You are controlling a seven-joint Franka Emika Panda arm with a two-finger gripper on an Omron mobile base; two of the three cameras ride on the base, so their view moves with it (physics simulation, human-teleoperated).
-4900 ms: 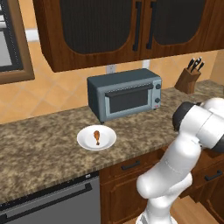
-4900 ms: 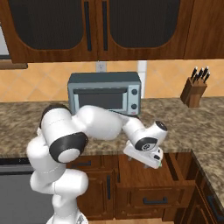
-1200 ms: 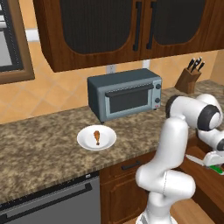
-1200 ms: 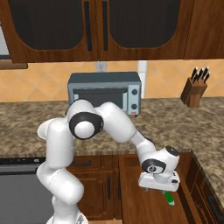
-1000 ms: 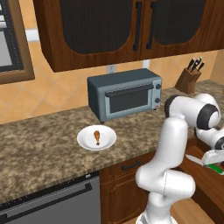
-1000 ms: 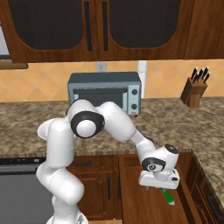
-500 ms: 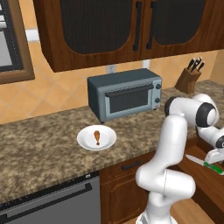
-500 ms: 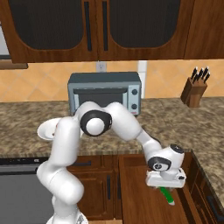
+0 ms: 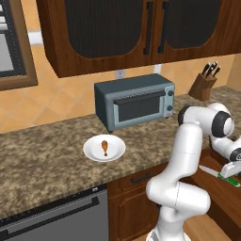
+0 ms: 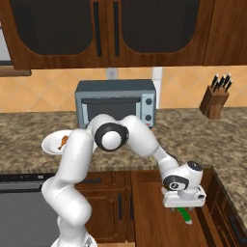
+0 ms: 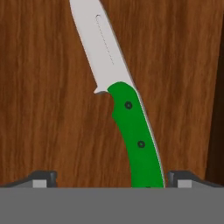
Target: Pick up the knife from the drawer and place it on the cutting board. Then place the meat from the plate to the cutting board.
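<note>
The knife [image 11: 131, 127] lies flat on the wooden floor of the open drawer [image 10: 149, 207], its silver blade pointing away from the hand and its green handle running down between my fingertips [image 11: 43, 178]. My gripper [image 11: 112, 180] hangs open just over the handle end, its jaws straddling it without touching. From the base I see the gripper [image 10: 182, 201] low inside the drawer, the knife [image 10: 184, 215] poking out beneath it. The white plate [image 9: 94, 154] sits on the counter with the meat [image 9: 105, 147] on it. The cutting board is out of view.
A grey toaster oven [image 9: 134, 100] stands at the back of the granite counter [image 9: 42, 164], behind the plate. A wooden knife block [image 9: 201, 87] stands at the far right. Dark cabinets hang overhead. The drawer's side wall [image 11: 216, 87] runs close to the knife.
The hand has sunk deeper into the drawer and edged right, closer over the knife's handle. Its jaws have stayed open. Plate and meat have not moved.
</note>
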